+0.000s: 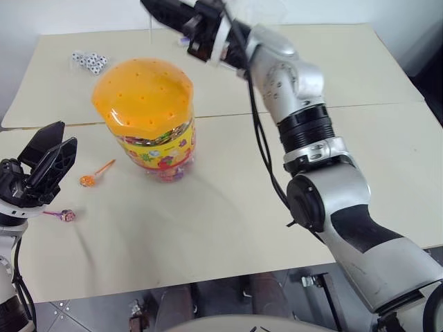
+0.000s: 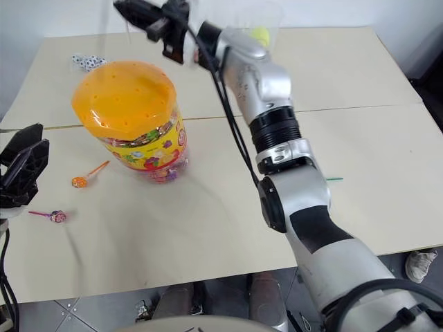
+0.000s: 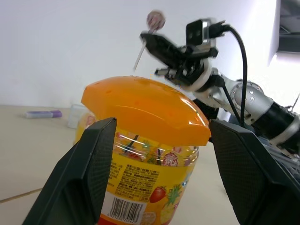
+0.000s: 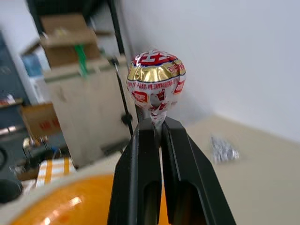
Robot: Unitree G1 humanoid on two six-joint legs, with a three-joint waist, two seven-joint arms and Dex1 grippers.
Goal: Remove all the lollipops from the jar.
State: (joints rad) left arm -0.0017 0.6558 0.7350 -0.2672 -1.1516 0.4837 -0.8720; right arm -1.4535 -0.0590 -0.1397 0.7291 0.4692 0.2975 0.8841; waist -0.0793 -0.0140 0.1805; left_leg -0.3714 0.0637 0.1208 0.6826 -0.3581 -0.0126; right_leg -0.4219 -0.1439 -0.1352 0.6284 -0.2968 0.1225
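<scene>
Pale tabletop (image 1: 228, 228), white wall behind. Jar (image 1: 149, 117) stands upright near the table's left middle, orange lid on, sweets visible through its clear wall.

Right gripper (image 4: 159, 129) is raised above and behind the lid, fingers clenched on a lollipop (image 4: 157, 79) just under its reddish-and-gold head. The head points up, the stick slants down toward the lid, seen best in the left wrist view. A grip that close to the head likely keeps the thin stick from pivoting as it comes out of a lid hole.

Left gripper (image 1: 45, 162) hangs off the table's left edge with jaws spread and nothing in them, facing the jar. Probably parked clear so the right arm can work alone.

Two lollipops lie flat on the table left of the jar: orange (image 1: 88, 180) nearer the jar, purple (image 1: 67, 216) nearer the left gripper. Both sit apart from the jar, so they read as already removed.

Judgement: third one now out or nearly so, awaiting set-down. No others remain in the lid.
</scene>
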